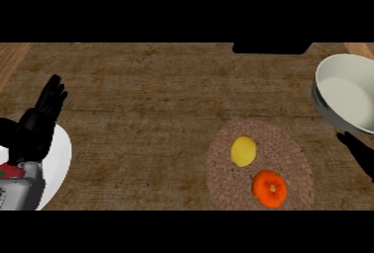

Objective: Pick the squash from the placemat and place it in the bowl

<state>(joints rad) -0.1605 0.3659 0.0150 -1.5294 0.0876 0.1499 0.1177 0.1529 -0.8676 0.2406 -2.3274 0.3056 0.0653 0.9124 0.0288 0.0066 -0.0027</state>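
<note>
Near the tabletop's point(146, 99) right front area lies a round woven placemat point(292, 158). On the placemat rest two items: a yellow lemon point(244, 151) toward its left middle, and an orange squash point(269, 189) just beside it toward the front; the two appear slightly apart. At the tabletop's right edge stands a white bowl point(350, 94) with a grey outer wall, well apart from the squash and partly cut off by the view. Below the bowl, the right hand point(358, 150) shows only as dark fingers at the right edge; whether it is open or curled cannot be determined. At the left edge, the left hand point(44, 108) rests with fingers straight and raised, holding nothing, above a white plate point(62, 158) partly hidden by the forearm.
</note>
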